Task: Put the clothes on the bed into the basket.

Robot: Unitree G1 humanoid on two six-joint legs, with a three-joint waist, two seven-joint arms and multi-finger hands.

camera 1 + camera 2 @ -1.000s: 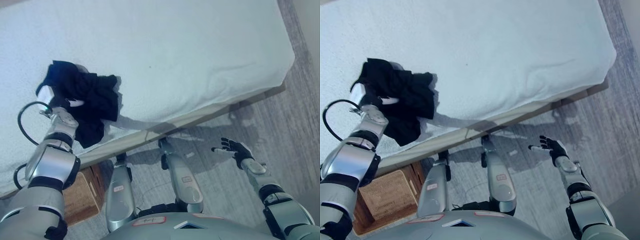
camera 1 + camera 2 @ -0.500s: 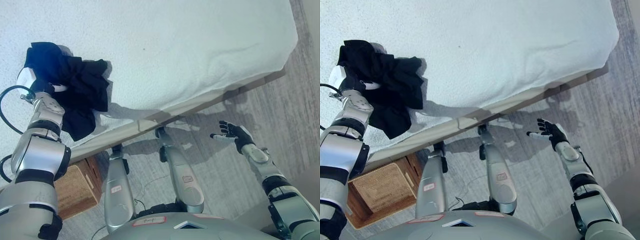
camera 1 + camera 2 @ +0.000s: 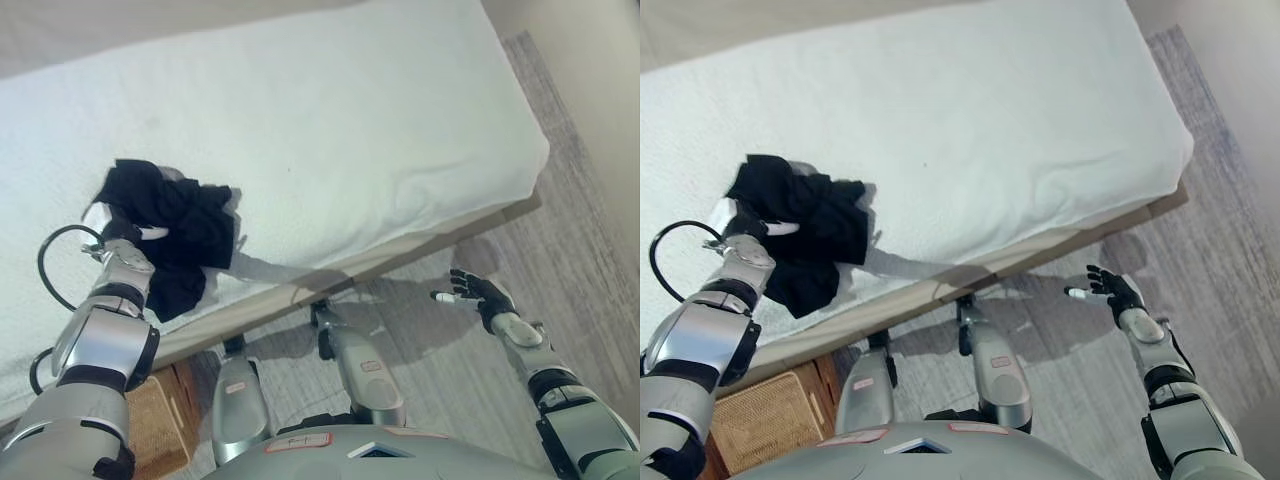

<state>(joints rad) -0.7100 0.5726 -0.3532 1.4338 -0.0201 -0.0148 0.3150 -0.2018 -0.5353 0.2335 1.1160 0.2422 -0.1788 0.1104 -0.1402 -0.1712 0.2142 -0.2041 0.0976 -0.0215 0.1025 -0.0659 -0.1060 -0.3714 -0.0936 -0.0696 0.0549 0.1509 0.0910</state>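
1. My left hand [image 3: 122, 232] is up on the bed [image 3: 330, 130], buried in the near-left side of the black clothes [image 3: 180, 235]. A white-tipped finger pokes out across the dark fabric, and the hand looks curled into the bundle, so I judge it has a grip on the cloth.

2. The black clothes sit in one crumpled heap near the bed's front edge, toward my left. The whole heap lies on top of the mattress, its lowest part just short of the edge.

3. The relation that matters now is garment to basket [image 3: 765, 425]. The wicker basket stands on the floor below the bed's edge, at my lower left, just below the part of the cloth nearest the edge and close beside my left arm.

4. From that I judge the coming move to be short: pull the bundle off the edge toward me, then carry it down and slightly inward until it is over the basket's open top.

5. The bundle has no clear long axis; it is bunched, with a loose tail trailing lowest. That tail could catch the bed's edge or the basket's rim.

6. My right hand [image 3: 478, 296] hangs over the floor well to the right, fingers spread and empty, far from both clothes and basket. The left hand is plainly the nearer one.
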